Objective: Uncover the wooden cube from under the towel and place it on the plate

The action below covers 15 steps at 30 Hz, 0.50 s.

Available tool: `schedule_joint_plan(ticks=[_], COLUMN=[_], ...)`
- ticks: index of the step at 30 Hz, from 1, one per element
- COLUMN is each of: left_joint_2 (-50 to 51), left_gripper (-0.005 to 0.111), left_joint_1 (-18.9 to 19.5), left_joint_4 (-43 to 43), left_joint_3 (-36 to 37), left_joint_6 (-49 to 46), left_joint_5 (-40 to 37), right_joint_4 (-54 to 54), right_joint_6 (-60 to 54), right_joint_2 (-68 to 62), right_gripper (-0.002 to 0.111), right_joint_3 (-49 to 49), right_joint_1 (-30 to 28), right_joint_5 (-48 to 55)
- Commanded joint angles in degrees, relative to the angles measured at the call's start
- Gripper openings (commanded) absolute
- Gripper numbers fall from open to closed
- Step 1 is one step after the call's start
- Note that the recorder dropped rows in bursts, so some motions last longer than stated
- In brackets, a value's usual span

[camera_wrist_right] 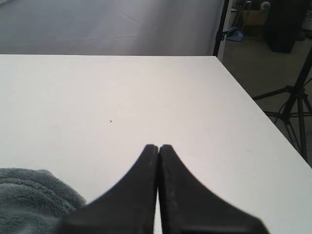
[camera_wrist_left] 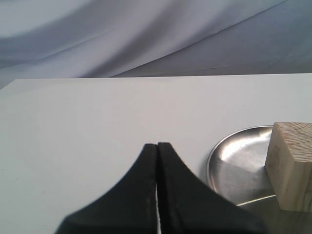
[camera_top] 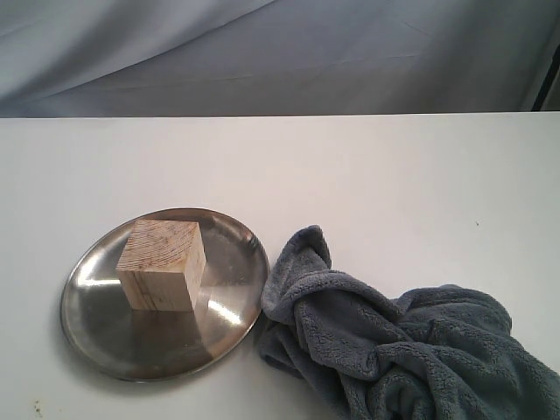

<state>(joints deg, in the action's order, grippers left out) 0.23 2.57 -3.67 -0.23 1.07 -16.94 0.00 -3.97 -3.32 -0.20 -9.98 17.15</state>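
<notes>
So wooden cube [camera_top: 162, 265] sits on plate [camera_top: 105, 359], towel [camera_top: 411, 350] bunched touching rim; both claws pinched tight, holding nothing.

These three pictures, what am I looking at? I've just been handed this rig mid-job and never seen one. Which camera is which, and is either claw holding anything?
It is a two-armed robot. The wide picture comes from a fixed camera facing the white table; no arm shows in it. The other two come from cameras on each wrist, looking along the black claws. The left gripper and the right gripper are both shut and hold nothing. On the table, the wooden cube sits on the steel plate, fully uncovered. The blue-grey towel lies bunched beside the plate.
</notes>
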Motion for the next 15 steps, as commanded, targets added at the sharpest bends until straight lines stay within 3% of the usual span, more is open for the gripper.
schedule_joint_plan(ticks=[1,15], left_joint_2=[-0.2,-0.2], left_gripper=[0.0,0.0], left_joint_1=[0.1,0.1], left_joint_4=[0.1,0.1], left_joint_3=[0.2,0.2], left_joint_6=[0.2,0.2], left_joint_5=[0.6,0.6], right_joint_4=[-0.9,-1.6], right_joint_6=[-0.6,-0.9], right_joint_2=[0.2,3.3], right_gripper=[0.0,0.0], right_joint_3=[0.2,0.2], right_joint_1=[2.7,6.7], right_joint_5=[0.2,3.2])
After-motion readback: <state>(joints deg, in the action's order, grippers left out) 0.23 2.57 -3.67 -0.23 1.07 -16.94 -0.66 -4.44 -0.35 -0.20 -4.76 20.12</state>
